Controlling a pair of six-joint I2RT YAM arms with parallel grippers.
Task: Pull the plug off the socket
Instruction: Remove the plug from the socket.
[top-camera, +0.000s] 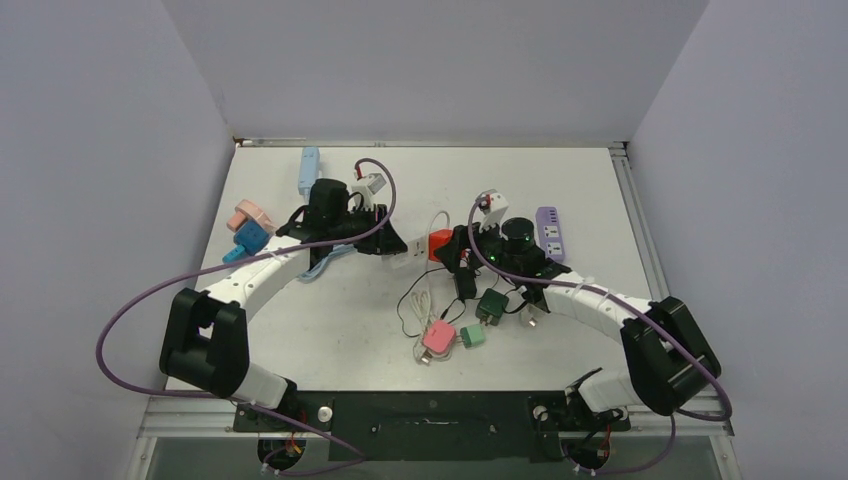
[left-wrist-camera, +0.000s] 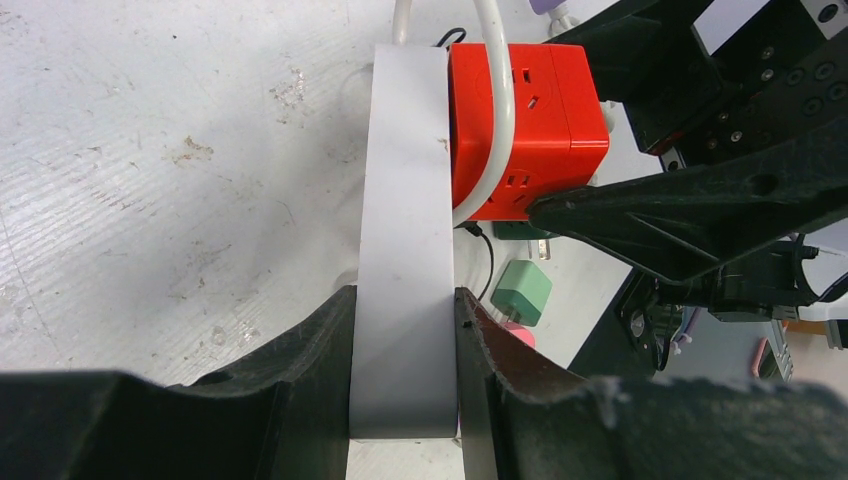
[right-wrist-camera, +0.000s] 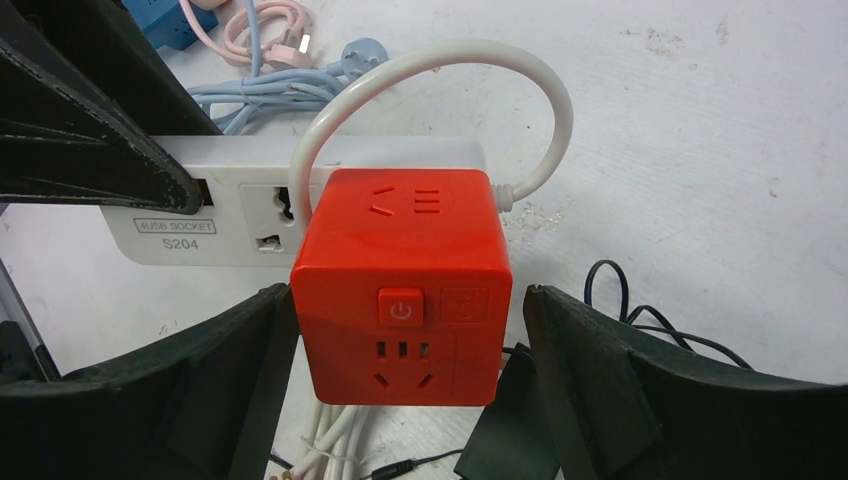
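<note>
The right gripper (right-wrist-camera: 405, 330) is bracketing the red cube plug (right-wrist-camera: 400, 230) with its jaws apart, not yet pinching it. The plug is sitting seated in the white socket strip (right-wrist-camera: 180, 225), so closing and pulling are both remaining. Farther along that strip, the left gripper (left-wrist-camera: 403, 340) is clamping its end, bracing it above the surface (right-wrist-camera: 700, 120).
</note>
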